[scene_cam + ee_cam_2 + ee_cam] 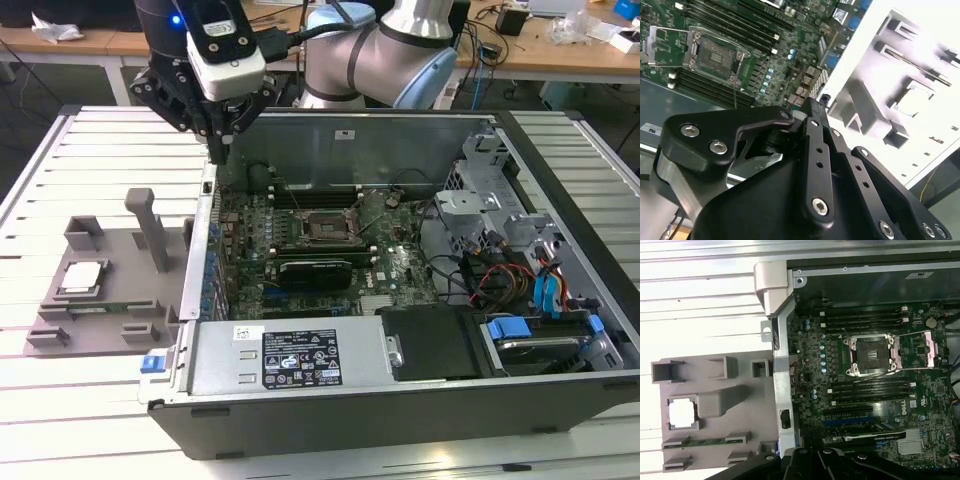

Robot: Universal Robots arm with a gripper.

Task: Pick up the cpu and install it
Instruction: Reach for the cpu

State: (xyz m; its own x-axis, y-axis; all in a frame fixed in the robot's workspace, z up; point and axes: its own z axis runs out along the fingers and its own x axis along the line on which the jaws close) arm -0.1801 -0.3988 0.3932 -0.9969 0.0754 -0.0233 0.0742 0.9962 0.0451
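Pick-up not begun: the cpu (82, 277) lies in the tray (130, 290) on the counter (60, 400), outside the case (400, 400). The socket (322, 229) is open and empty. The gripper (221, 150) hovers over the case wall, fingers (214, 133) closed together, holding nothing

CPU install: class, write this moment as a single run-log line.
cpu: in grey tray, not picked | gripper: shut, empty, above case edge | socket: open, empty
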